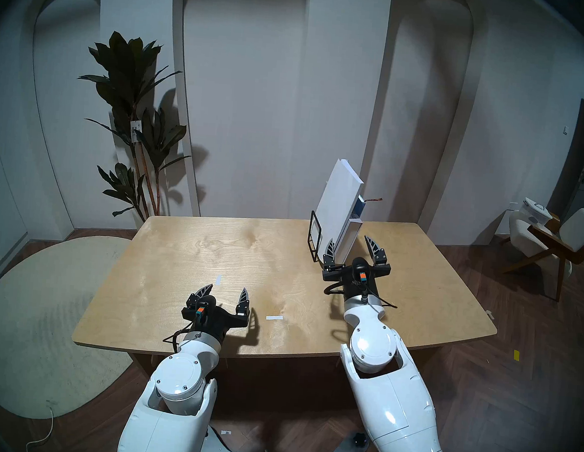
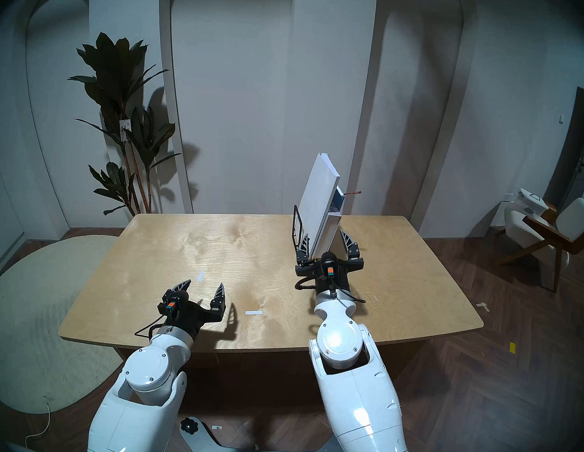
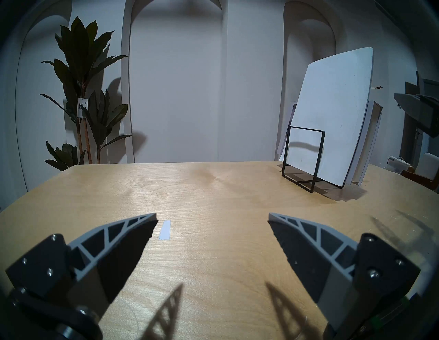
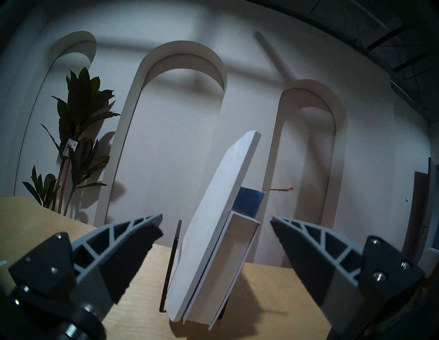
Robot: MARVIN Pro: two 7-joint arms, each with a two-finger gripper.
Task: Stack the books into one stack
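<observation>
Three books stand on edge, leaning in a black wire rack [image 1: 314,236] at the table's far right. They are a large thin white book [image 1: 339,203], a thick grey book [image 1: 350,235] with its page edge toward me, and a blue book [image 1: 360,205] with a ribbon behind them. The right wrist view shows the white book [image 4: 213,213], the grey book [image 4: 228,273] and the blue book [image 4: 248,201]. My right gripper [image 1: 349,239] is open at their near ends, one finger on each side and not gripping. My left gripper [image 1: 227,287] is open and empty over the table's near middle.
The wooden table [image 1: 212,249] has two strips of white tape [image 1: 274,317] near my left gripper. A potted plant [image 1: 131,120] stands behind the far left corner. A chair [image 1: 554,241] stands off to the right on the floor.
</observation>
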